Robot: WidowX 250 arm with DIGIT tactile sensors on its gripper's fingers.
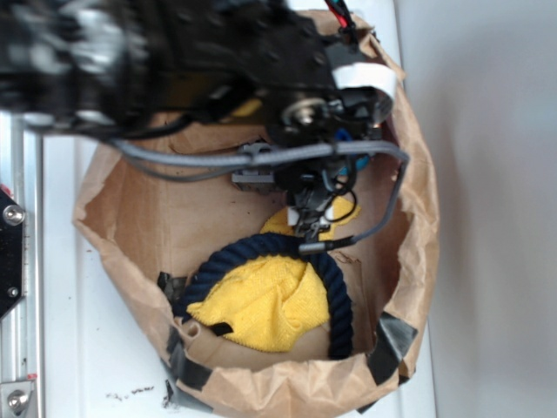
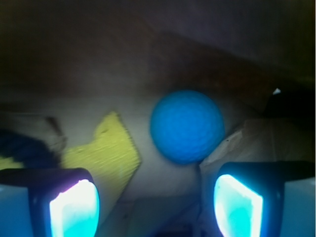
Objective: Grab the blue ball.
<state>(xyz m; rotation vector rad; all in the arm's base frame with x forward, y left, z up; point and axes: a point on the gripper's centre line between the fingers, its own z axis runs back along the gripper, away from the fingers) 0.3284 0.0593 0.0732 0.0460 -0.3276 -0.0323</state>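
The blue ball (image 2: 186,126) is round, dimpled and teal-blue. In the wrist view it rests on the pale floor just ahead of my gripper (image 2: 155,207), slightly right of centre. Both fingers stand wide apart with nothing between them, and the ball lies beyond the fingertips, untouched. In the exterior view my gripper (image 1: 311,225) reaches down into the brown paper bag (image 1: 130,218). There the black arm and its cables cover the ball.
A dark navy rope ring (image 1: 261,248) lies in the bag around a yellow towel (image 1: 257,300). A corner of yellow cloth (image 2: 106,150) sits left of the ball, and crumpled paper (image 2: 247,138) rises to its right. The bag walls stand wide open around the gripper.
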